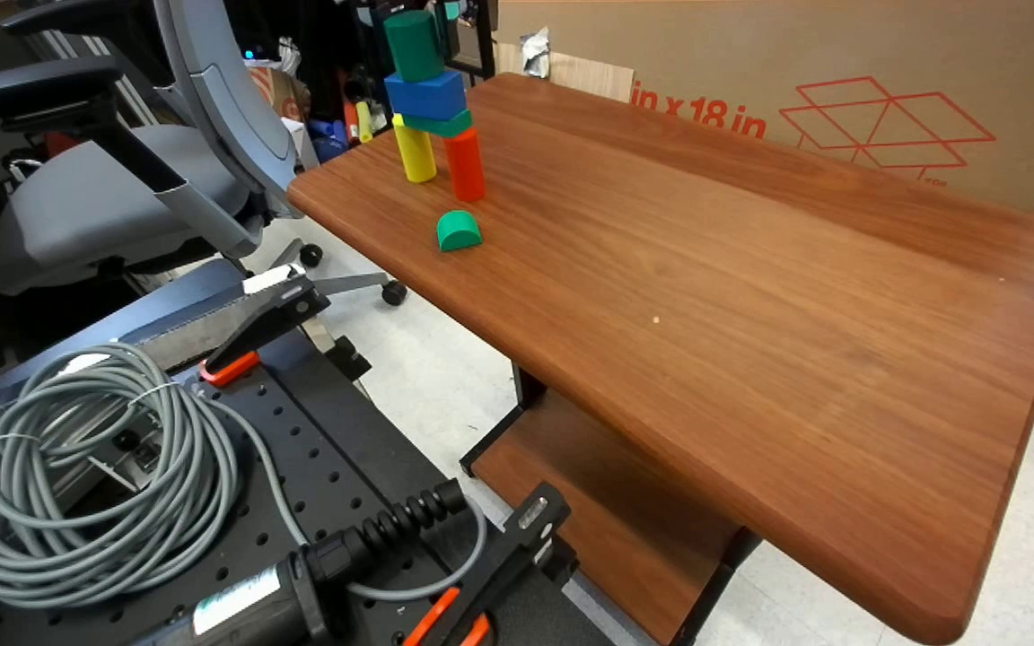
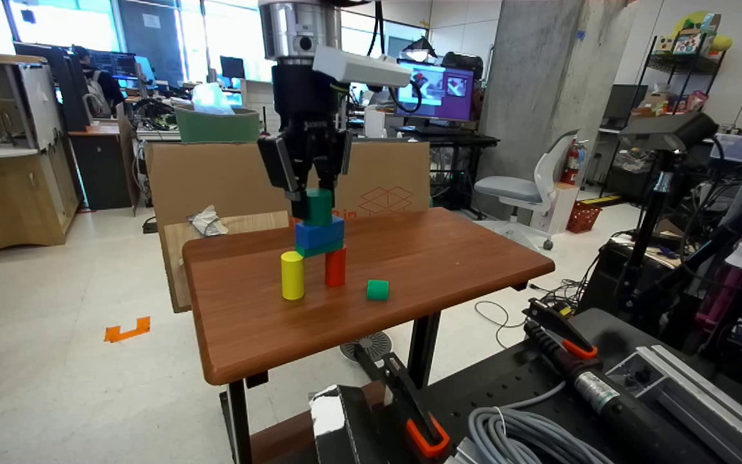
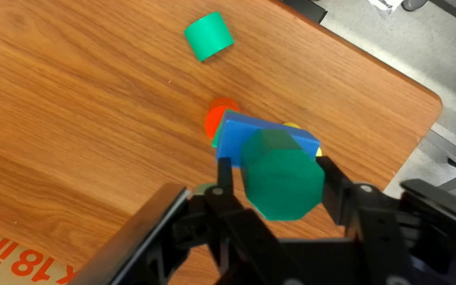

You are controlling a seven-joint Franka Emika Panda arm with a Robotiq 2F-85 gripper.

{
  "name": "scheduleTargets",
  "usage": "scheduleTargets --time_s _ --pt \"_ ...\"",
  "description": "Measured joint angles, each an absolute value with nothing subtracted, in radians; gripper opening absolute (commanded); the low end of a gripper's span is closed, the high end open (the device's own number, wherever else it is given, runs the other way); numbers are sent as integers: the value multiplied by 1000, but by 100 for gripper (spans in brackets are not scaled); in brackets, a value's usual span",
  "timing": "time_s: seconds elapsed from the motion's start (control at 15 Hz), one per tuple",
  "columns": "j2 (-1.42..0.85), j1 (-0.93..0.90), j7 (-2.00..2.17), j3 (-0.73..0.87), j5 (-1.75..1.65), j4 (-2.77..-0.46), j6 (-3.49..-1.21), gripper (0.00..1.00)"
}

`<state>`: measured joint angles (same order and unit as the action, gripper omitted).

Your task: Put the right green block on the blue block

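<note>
The taller green block (image 3: 285, 186) stands upright on top of the blue block (image 3: 232, 136) in the wrist view. In both exterior views this green block (image 1: 414, 47) (image 2: 318, 207) sits on the blue block (image 1: 427, 94) (image 2: 319, 233). My gripper (image 3: 274, 164) has its fingers on either side of the green block. A gap shows between the left finger and the block; the right finger is close to or touching it. The gripper (image 2: 315, 193) is pointing down at the tower in an exterior view. The smaller green block (image 1: 459, 231) lies apart on the table.
Under the blue block is a flat green piece (image 1: 450, 124), held up by a red cylinder (image 1: 465, 166) and seemingly a yellow cylinder (image 1: 416, 152). The tower stands near one end of the wooden table (image 1: 705, 296). A cardboard sheet (image 1: 750, 54) stands behind the table.
</note>
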<state>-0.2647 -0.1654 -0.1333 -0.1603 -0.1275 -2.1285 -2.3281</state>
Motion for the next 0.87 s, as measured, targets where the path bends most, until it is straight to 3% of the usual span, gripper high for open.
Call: scheduleTargets --time_s 0.13,0.87 --pt "-264 -165 -133 -160 -127 -2123 -2317 100" --pt "4 -139 -185 -148 -49 -2324 -2302 100"
